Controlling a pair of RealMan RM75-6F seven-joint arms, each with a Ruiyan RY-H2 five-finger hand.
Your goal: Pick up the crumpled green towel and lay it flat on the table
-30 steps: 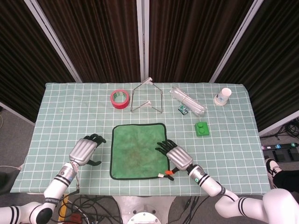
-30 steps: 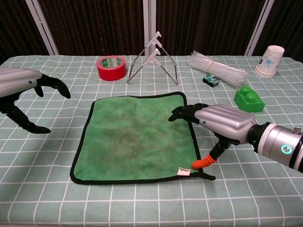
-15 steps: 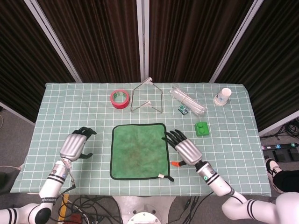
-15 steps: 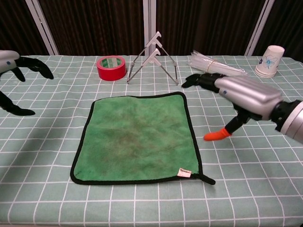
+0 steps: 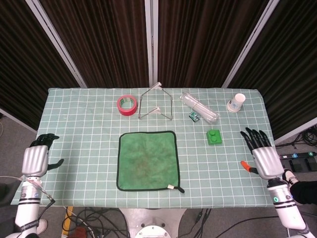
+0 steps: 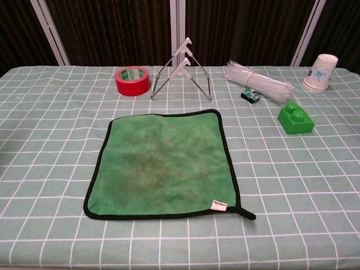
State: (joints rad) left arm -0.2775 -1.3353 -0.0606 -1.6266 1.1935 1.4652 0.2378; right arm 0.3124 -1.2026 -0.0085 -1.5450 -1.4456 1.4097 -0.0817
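Fingers are spread and nothing is grasped by either hand: the left hand (image 5: 35,158) is seen at the table's (image 5: 74,124) nine-o'clock edge, the right hand (image 5: 262,154) past the four-o'clock edge, both well apart from the towel (image 5: 147,159). The towel lies flat, just below table centre, its loop tag at five o'clock of the cloth.

Little risk is judged to remain. A corner could be dragged or rumpled only if a hand were swept back across the cloth; the block (image 5: 214,136), at two o'clock of the towel, could be nudged by the right hand.

Neither hand is shown in the chest view. The right thumb is in plain sight in the head view.
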